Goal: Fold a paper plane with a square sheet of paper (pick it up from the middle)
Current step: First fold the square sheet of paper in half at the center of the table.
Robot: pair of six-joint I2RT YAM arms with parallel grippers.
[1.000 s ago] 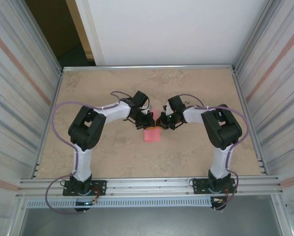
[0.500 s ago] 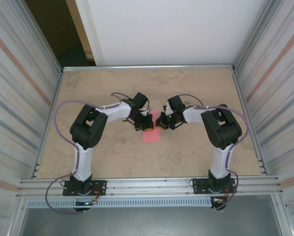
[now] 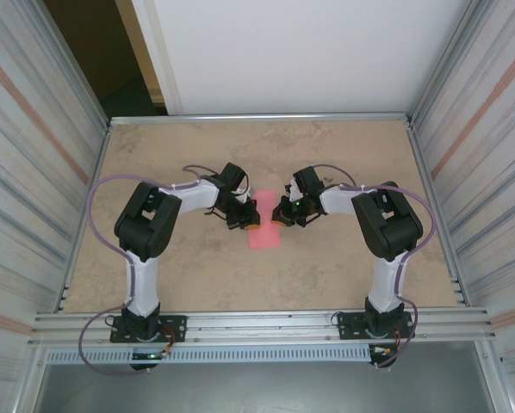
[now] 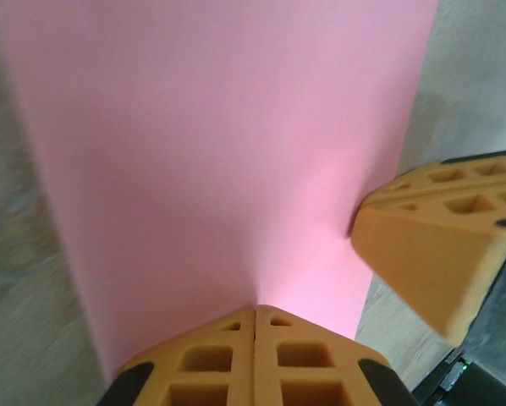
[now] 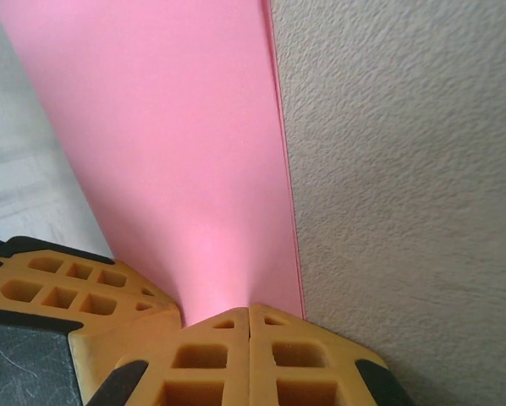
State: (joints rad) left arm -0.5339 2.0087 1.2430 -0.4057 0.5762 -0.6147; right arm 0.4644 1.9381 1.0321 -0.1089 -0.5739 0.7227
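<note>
Corrugated metal side walls (image 3: pixel 34 155) and a white back panel (image 3: pixel 292 52) enclose a beige, stone-patterned table (image 3: pixel 344 275), seen from overhead. Two white-and-black arms rise from the rail at the bottom of the frame. The left arm (image 3: pixel 145 228) bends in from the left and the right arm (image 3: pixel 387 224) from the right, and their wrists come together just above the center of the picture.

Between them, flat on the table at mid-frame, lies the pink paper sheet (image 3: pixel 264 234). From above it reads as an upright rectangle, taller than it is wide. The left gripper (image 3: pixel 251 225) sits at the sheet's left edge and the right gripper (image 3: pixel 280 217) at its right edge, both about halfway down it.

In the left wrist view the pink paper sheet (image 4: pixel 219 152) runs from the top of the frame down to the left gripper (image 4: pixel 255 338), whose orange fingers are pressed together, tips on the paper. An orange finger (image 4: pixel 431 254) of the other gripper touches the sheet at the right.

In the right wrist view the right gripper (image 5: pixel 249 338) is likewise closed tight, its tips meeting the paper at bottom center. Along the sheet's right side a doubled edge shows against the textured tabletop. Whether either gripper pinches the paper or only presses on it cannot be told.
</note>
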